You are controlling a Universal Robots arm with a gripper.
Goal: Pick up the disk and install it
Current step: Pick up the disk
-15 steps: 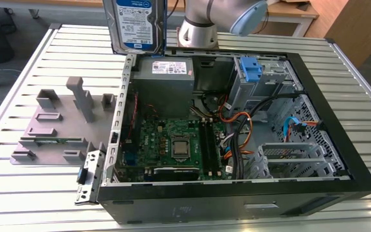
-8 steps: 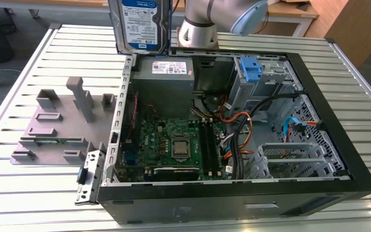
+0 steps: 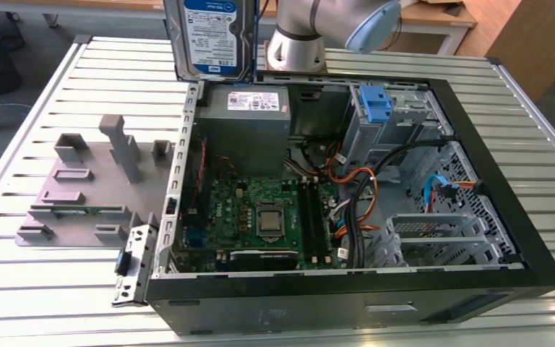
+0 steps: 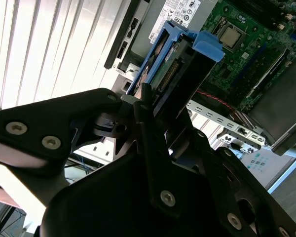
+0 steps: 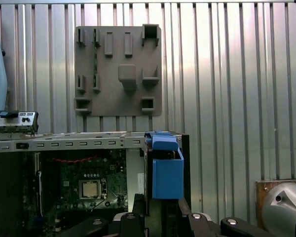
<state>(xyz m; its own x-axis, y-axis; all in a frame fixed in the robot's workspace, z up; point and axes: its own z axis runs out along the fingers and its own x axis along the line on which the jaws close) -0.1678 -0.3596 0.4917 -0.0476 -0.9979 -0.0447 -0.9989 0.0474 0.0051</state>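
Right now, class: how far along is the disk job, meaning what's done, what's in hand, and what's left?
Done: the disk is up off the table. In hand: the gripper is shut on it, holding it in the air over the rim of the open computer case. Left: it is not yet seated inside the case.

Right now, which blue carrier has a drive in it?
The one clamped in the gripper, framing the disk; the blue bracket inside the computer case carries none.
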